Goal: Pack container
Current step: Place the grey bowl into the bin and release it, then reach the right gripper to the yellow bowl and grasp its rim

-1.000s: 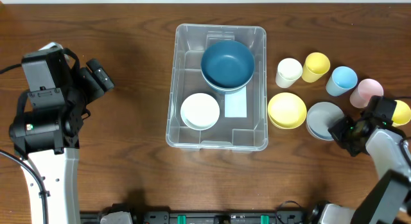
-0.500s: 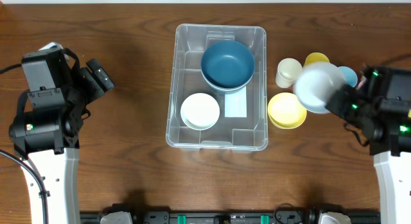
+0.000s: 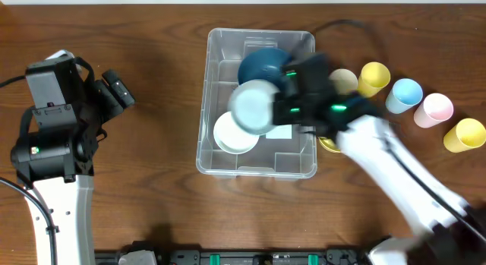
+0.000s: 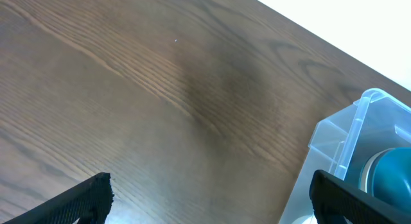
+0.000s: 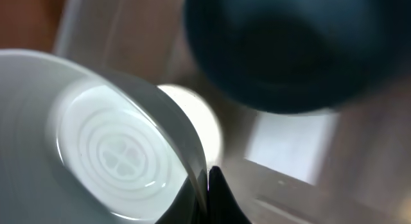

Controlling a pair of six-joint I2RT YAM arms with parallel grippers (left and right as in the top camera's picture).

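The right claw [image 3: 278, 107] is pinching the rim of a pale grey bowl [image 3: 252, 107] and holds it over the middle of the container [image 3: 258, 171], the clear bin at centre frame. This looks like the placing step: the bowl is above the bin but not yet set down. Just beneath it sits a white bowl [image 3: 230, 140], with a dark blue bowl [image 3: 263, 65] toward the bin's upper end (the carried bowl is blurred, so its tilt is hard to call). Next, I'd judge, it needs lowering onto the white bowl, then letting go. The left claw [image 4: 212, 201], fingers spread and empty, sits at the left of the frame, well apart from the bin.
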